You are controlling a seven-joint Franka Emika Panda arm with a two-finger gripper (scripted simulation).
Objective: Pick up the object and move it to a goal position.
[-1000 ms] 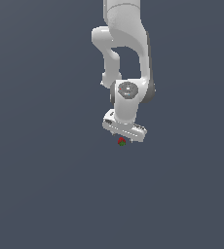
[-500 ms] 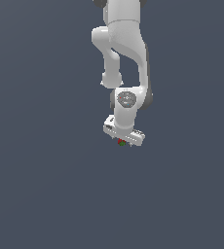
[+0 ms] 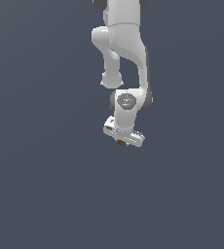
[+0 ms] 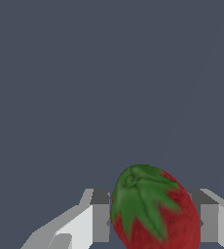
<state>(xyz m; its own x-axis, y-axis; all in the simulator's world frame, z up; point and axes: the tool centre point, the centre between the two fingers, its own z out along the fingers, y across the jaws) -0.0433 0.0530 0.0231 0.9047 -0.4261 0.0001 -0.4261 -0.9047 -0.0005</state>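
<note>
The object (image 4: 155,209) is a red, strawberry-like lump with a green leafy cap, and it fills the gap between the two fingers in the wrist view. My gripper (image 4: 155,223) is shut on it, one white finger (image 4: 92,221) on each side. In the exterior view the object (image 3: 121,143) shows only as a tiny red and green speck just under the white gripper bar (image 3: 124,133), mostly hidden by the hand. The gripper (image 3: 122,143) hangs below the white arm (image 3: 126,44), which reaches down from the top of the picture.
A plain dark grey surface (image 3: 46,185) fills the rest of both views. No other object, container or edge shows.
The arm has come down slightly toward the object, which has stayed in place. The wrist has turned a little. The fingers have closed on the object.
</note>
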